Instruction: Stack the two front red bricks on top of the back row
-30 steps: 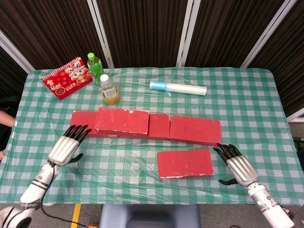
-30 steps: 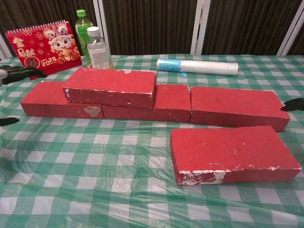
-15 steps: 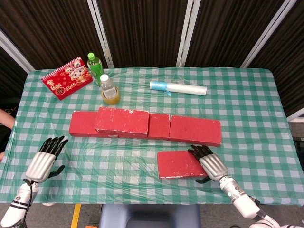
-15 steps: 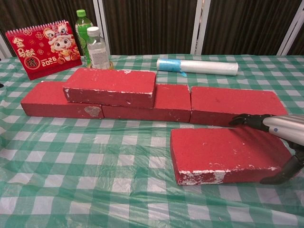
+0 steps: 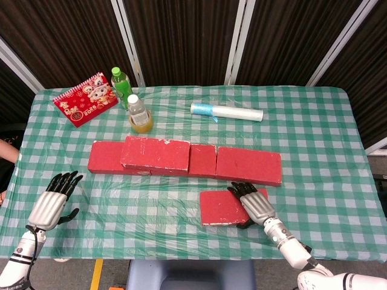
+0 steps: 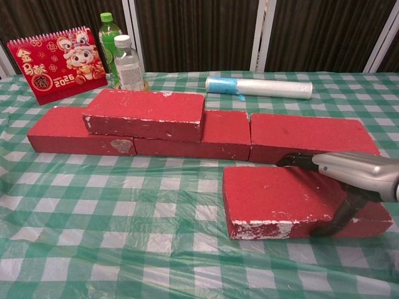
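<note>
Here the right hand (image 5: 253, 204) lies over the right half of the front red brick (image 5: 222, 207), fingers across its top and thumb down at the near edge; whether it truly grips, I cannot tell. The left hand (image 5: 53, 203) hovers with fingers spread, holding nothing, near the table's left front. The green checked tablecloth (image 5: 314, 139), under clear plastic, backs onto dark panelled walls (image 5: 181, 36). The brick lies flat, long axis left to right, just before the back row (image 6: 312, 140), where one stacked brick (image 6: 146, 114) already sits.
</note>
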